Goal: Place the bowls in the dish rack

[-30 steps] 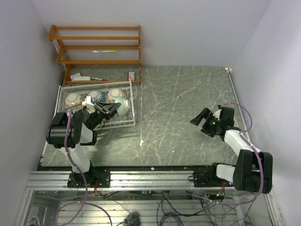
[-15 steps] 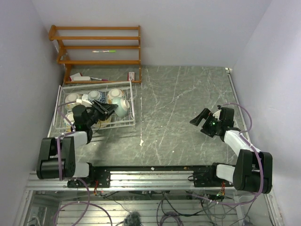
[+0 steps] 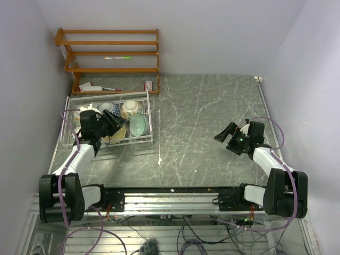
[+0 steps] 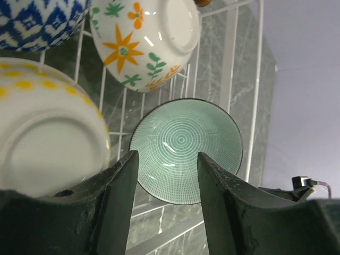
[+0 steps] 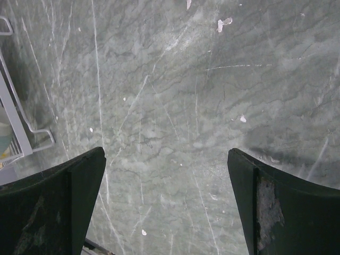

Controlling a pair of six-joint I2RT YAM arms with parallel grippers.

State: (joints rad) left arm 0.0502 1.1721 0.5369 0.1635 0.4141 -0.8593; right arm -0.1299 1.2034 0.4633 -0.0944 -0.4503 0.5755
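The white wire dish rack [image 3: 149, 121] stands at the left of the table and holds several bowls. The plain teal bowl [image 3: 138, 125] lies in its right end, next to an orange-flower bowl [image 3: 130, 108], a blue bowl [image 3: 108, 107] and a yellow-dotted bowl [image 3: 118, 134]. My left gripper [image 3: 115, 124] is open and empty over the rack, just left of the teal bowl. In the left wrist view the teal bowl [image 4: 212, 143] shows beyond the open left gripper [image 4: 167, 159], apart from the fingers. My right gripper [image 3: 225, 133] is open and empty over bare table at the right.
A brown wooden shelf unit [image 3: 109, 53] stands behind the rack with small items on it. The left wall is close to the rack. A corner of the rack [image 5: 16, 125] shows at the left edge of the right wrist view. A white scrap [image 3: 160, 159] lies on the table.
My left gripper has let go of the teal bowl and drawn back to the left; the bowl now lies in the rack's right end. The right arm has not moved.
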